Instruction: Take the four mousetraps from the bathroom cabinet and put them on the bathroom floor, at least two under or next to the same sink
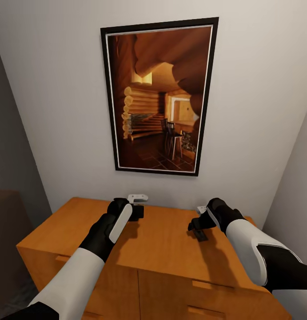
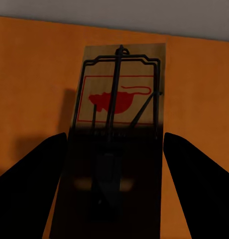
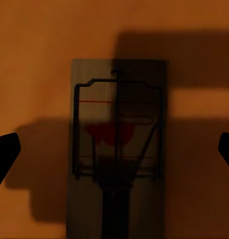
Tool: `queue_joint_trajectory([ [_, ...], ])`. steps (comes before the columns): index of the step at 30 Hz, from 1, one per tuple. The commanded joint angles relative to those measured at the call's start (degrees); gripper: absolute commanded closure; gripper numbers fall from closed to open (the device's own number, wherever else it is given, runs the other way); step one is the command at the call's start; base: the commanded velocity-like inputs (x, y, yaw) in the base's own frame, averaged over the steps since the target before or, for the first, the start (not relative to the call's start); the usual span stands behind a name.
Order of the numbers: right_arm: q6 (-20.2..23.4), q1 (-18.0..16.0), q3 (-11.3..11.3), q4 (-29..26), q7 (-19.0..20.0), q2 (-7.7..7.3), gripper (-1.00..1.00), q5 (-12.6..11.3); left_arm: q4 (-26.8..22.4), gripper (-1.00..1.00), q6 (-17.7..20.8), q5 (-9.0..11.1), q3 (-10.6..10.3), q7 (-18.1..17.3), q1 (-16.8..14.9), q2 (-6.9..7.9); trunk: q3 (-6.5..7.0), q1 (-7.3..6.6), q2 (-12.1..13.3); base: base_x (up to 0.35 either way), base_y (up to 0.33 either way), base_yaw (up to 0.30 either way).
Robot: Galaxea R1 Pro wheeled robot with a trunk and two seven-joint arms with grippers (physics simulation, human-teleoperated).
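We reach both arms over the top of the orange-brown cabinet (image 1: 162,249), which stands against a pale wall under a framed picture (image 1: 160,95) of a log-cabin room. Our left gripper (image 1: 136,212) hovers near the back edge of the worktop, its 2 dark fingers (image 2: 30,184) closed on either side of a mousetrap (image 2: 119,114) held above the wood; the trap's wire bar and red mouse print face up, and the fingers grip it by its sides. Our right gripper (image 1: 198,230) hangs over the right side of the worktop, its fingers (image 3: 5,154) spread wide and well clear of a second mousetrap (image 3: 118,144), which lies flat in shadow on the cabinet top directly below. Only the right trap rests on the cabinet.
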Motion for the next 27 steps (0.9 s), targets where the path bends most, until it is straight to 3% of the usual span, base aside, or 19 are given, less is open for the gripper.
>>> queue_joint_trajectory([
  [1,0.2,0.0,-0.4,-0.1,0.4,0.03,-1.0,0.6,0.0,1.0,0.1,0.6,-0.1,0.6,0.0,0.0,-0.26,0.23,-0.5,0.0,0.0,0.0],
  [6,0.2,0.0,-0.5,0.0,0.4,0.03,-1.0,0.6,0.0,1.0,0.1,0.6,-0.1,0.6,-0.1,0.0,-1.16,1.33,-2.5,0.0,0.0,0.0],
  [24,0.2,0.0,-0.5,0.2,0.4,0.03,-1.0,0.6,0.0,1.0,0.1,0.6,-0.1,0.6,-0.1,0.0,-1.16,1.33,-2.5,0.0,0.0,0.0],
  [25,0.2,0.0,-0.5,0.2,0.4,0.03,1.0,0.6,0.0,1.0,0.1,0.6,-0.1,0.6,0.0,0.0,-1.16,1.33,-2.5,0.0,0.0,0.0],
  [27,0.2,0.0,-0.4,0.2,0.4,0.03,1.0,0.6,0.0,1.0,0.1,0.6,-0.1,0.6,-0.1,0.0,-1.16,1.33,-2.5,0.0,0.0,0.0],
])
